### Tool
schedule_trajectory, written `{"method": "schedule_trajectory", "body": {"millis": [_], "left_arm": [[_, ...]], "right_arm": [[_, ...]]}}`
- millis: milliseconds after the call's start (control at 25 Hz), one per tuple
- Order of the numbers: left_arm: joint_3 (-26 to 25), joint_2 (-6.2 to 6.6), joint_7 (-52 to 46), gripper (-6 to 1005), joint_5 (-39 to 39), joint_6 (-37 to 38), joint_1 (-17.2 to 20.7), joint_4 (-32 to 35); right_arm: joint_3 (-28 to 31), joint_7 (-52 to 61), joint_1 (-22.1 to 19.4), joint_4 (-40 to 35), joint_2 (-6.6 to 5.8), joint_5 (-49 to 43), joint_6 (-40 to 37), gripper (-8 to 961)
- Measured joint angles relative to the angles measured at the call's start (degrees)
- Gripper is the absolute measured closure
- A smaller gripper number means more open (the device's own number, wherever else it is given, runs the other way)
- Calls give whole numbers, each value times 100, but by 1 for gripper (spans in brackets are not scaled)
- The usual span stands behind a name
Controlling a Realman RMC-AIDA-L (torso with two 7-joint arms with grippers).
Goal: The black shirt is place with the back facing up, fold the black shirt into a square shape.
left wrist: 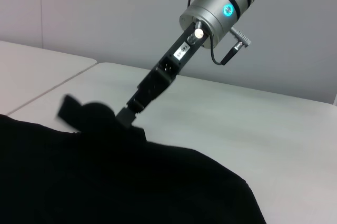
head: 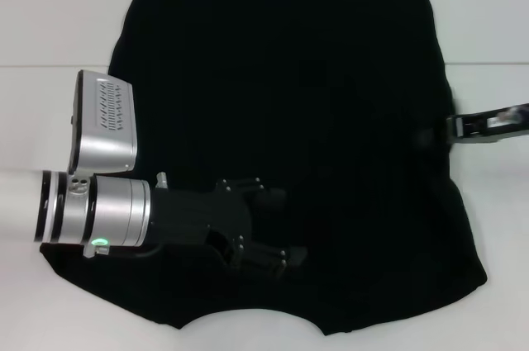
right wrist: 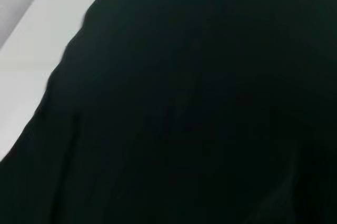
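The black shirt lies spread flat on the white table, plain side up, and fills most of the head view. My left gripper hovers open over the shirt's near-left part, its fingers spread apart with nothing between them. My right gripper reaches in from the right and meets the shirt's right edge at mid height. The left wrist view shows that gripper low at the edge of the cloth. In the right wrist view, black fabric covers nearly everything.
White table surface surrounds the shirt on all sides. A seam between table sections runs across in the upper part of the head view. A pale wall stands behind the table in the left wrist view.
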Motion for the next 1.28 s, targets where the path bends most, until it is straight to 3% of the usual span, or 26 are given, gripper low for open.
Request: {"method": "schedule_trajectory", "body": {"millis": [360, 600, 800, 1040, 1120, 1280], "left_arm": [[-67, 2, 0, 36, 9, -6, 10, 1], [-72, 3, -22, 36, 10, -74, 21, 0], [-144, 26, -155, 36, 10, -164, 23, 8], [-846, 123, -570, 35, 34, -163, 106, 75], [-1144, 196, -859, 35, 60, -113, 197, 176], [-1500, 312, -1650, 35, 131, 146, 475, 635]], "right_arm": [[-196, 206, 141, 11, 132, 9, 33, 953], [-267, 146, 195, -9, 208, 109, -237, 895], [-270, 79, 178, -42, 169, 506, -641, 847], [-223, -293, -29, 4, 130, 1014, -686, 601], [-219, -654, -131, 11, 178, 1298, -666, 351], [-218, -1638, -293, 141, 327, 1929, -635, 298]]}}
